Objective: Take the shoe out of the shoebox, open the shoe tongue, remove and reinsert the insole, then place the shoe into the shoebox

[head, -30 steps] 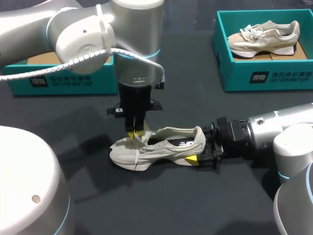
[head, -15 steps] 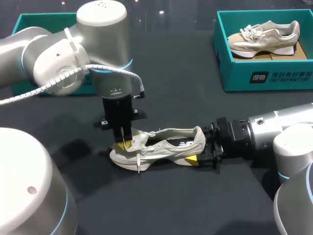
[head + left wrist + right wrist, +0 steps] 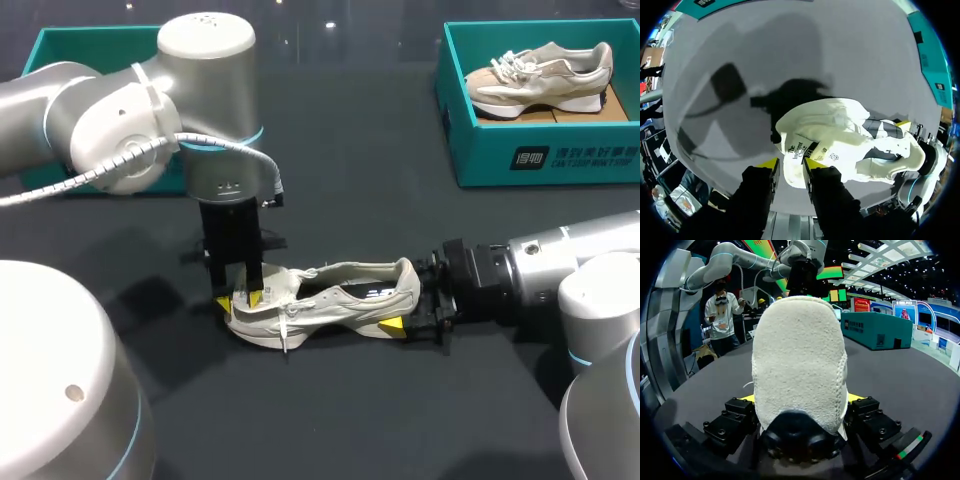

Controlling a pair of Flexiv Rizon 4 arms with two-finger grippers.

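Observation:
A beige sneaker (image 3: 330, 300) lies on its sole on the dark table, toe to the left. My left gripper (image 3: 239, 300) points straight down at the toe, its yellow tips a little apart on either side of the toe's edge. In the left wrist view the gripper (image 3: 790, 163) stands open, with the front of the shoe (image 3: 840, 145) just ahead of its fingers. My right gripper (image 3: 408, 306) comes in level from the right and is shut on the heel (image 3: 800, 365), one finger on each side.
A teal shoebox (image 3: 540, 160) at the back right holds a second beige sneaker (image 3: 540, 75). Another teal shoebox (image 3: 60, 45) stands at the back left, mostly hidden behind my left arm.
My left gripper has slid left from the tongue and laces to the toe, and its fingers have parted. The right arm and the heel have not moved.

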